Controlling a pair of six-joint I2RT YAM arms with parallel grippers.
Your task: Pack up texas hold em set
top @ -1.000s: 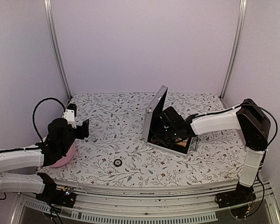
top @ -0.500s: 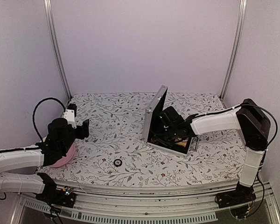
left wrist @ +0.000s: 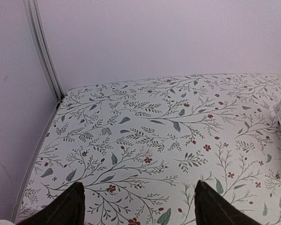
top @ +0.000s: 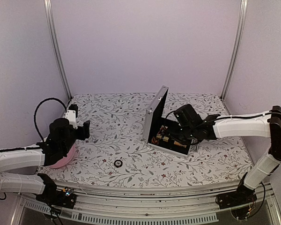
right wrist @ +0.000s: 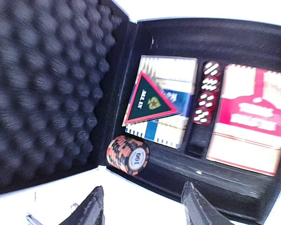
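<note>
Lilac walls and metal corner posts (top: 56, 51) close in a table (top: 107, 136) covered with leafy floral cloth. Bare cloth runs from 9 to 12 o'clock. Toward 3 o'clock from centre sits the silver briefcase (top: 154, 115), open with its foam-lined lid upright. The left gripper (left wrist: 139, 199) hovers spread at 9 o'clock, over the pink plate (top: 65, 158). The right gripper (right wrist: 143, 206), fingers apart and empty, hangs over the open case. Inside lie a triangular token (right wrist: 150, 101) reading "ALL IN", a chip (right wrist: 129, 153) marked "100", red dice (right wrist: 206, 93) and a red card pack (right wrist: 248, 122).

1. "ALL IN" is read on the green, red-edged triangular token (right wrist: 151, 101), which lies on the blue-and-cream card pack (right wrist: 173, 129).
2. "100" is printed on the orange-and-black round chip (right wrist: 129, 154).
3. Lettering on the red card pack (right wrist: 246, 122) is too blurred to be read.
</note>
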